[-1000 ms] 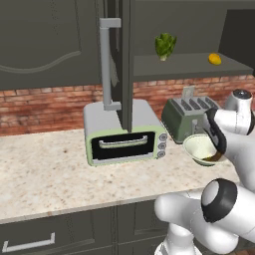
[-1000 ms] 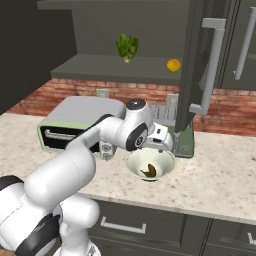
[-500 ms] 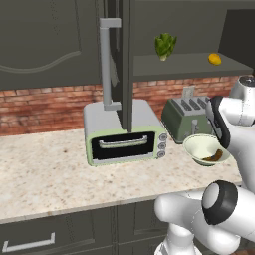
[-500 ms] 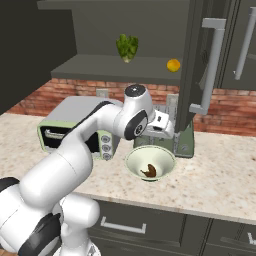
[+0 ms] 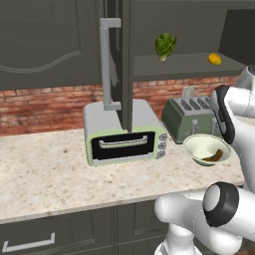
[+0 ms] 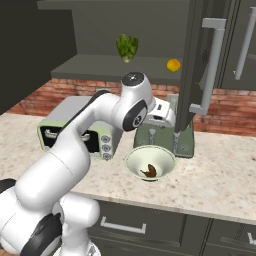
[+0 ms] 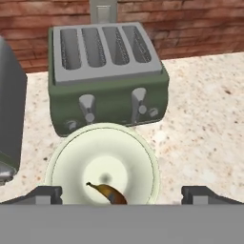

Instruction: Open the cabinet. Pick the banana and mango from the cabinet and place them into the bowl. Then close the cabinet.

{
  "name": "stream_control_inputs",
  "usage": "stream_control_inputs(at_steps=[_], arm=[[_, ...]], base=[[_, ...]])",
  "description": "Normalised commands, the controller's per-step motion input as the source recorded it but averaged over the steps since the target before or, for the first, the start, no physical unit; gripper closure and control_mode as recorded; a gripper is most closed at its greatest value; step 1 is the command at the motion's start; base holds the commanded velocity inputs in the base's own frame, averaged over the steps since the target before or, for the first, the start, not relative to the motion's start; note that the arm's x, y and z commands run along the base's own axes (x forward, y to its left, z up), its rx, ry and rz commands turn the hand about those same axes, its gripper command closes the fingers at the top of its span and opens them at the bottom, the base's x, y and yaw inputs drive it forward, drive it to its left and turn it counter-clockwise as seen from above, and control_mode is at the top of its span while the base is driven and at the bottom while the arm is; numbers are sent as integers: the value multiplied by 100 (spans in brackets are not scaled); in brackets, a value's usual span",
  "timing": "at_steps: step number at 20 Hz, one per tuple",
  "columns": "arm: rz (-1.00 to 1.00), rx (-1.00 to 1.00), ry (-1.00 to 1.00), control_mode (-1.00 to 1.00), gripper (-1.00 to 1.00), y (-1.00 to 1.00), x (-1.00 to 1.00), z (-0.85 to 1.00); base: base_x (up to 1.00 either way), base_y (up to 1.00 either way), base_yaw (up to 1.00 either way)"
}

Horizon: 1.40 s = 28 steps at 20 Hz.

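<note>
While open: cabinet with mango; banana in bowl

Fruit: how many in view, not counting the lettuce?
2. The banana lies in the bowl on the counter, in front of the toaster. The mango sits on the open cabinet's shelf, right of the lettuce. More could be hidden behind the doors.

counter: toaster oven, toaster, bowl | shelf (in cabinet): lettuce, mango
</note>
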Motion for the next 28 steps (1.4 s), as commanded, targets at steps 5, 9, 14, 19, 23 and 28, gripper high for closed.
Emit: stream_control_inputs(at_steps=[5, 9, 14, 19, 23, 28], arm=[[0, 0, -13, -100, -100, 1, 0, 43], [0, 0, -16, -100, -100, 12, 0, 43], [0, 0, -15, -100, -100, 17, 4, 40], [0, 0, -9, -100, -100, 10, 14, 36], [0, 0, -1, -100, -100, 0, 33, 27], [0, 0, 0, -100, -100, 0, 29, 23]], base=[[0, 0, 0], [0, 0, 0], [0, 0, 0], [0, 0, 0], [0, 0, 0], [0, 0, 0]])
